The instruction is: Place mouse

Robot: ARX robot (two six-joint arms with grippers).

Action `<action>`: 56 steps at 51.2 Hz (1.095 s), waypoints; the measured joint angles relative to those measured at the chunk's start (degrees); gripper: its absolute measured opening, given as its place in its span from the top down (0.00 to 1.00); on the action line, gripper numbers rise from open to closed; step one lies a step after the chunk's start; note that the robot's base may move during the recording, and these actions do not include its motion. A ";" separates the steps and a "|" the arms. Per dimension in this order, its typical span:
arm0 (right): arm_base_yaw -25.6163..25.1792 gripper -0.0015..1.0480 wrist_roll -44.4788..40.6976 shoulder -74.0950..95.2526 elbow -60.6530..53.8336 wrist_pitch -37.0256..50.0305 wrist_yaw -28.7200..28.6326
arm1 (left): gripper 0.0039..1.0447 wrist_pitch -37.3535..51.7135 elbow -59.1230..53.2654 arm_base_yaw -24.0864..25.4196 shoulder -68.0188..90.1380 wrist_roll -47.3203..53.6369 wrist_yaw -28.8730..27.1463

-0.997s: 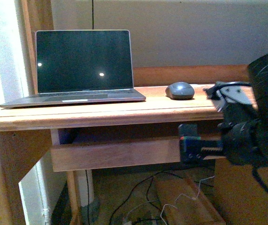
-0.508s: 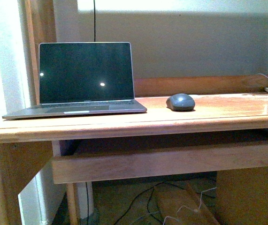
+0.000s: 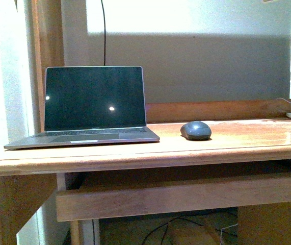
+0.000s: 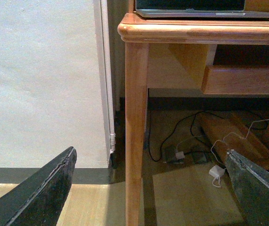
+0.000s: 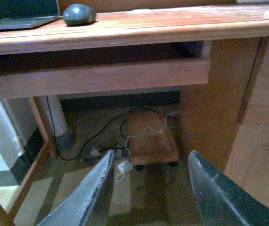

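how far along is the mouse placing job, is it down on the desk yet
Looks essentially done. The mouse sits flat on the desk, just right of the open laptop, with nothing touching it. Nothing is in hand: the left gripper and right gripper both hang open and empty below desk height, facing the floor. Nothing obvious is left, beyond perhaps parking the arms.

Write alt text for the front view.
A small dark grey mouse sits on a wooden desk, apart from and right of an open laptop with a dark screen. Neither robot arm is in view.
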 joint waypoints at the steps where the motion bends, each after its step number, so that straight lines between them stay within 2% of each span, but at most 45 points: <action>1: 0.02 0.56 -0.59 -0.59 -0.13 0.00 -0.04 | 0.07 0.00 0.00 0.00 0.00 0.00 0.02; 11: 0.04 0.98 -2.36 -2.21 -1.64 0.07 -0.04 | 0.07 0.00 0.00 0.00 0.00 0.00 0.02; 36: 0.04 0.97 -2.60 -5.14 -4.22 0.37 -0.07 | 0.07 0.00 0.00 0.00 0.00 0.00 0.00; 39: 0.04 0.92 -2.67 -5.16 -4.22 0.37 -0.04 | 0.07 0.00 0.00 0.00 0.00 0.00 0.02; 46: 0.04 0.70 -2.67 -5.16 -4.22 0.37 -0.04 | 0.07 0.00 0.00 0.00 0.00 0.00 0.00; 56: 0.04 0.27 -2.67 -5.16 -4.22 0.37 -0.07 | 0.07 0.00 0.00 0.00 0.00 0.00 0.00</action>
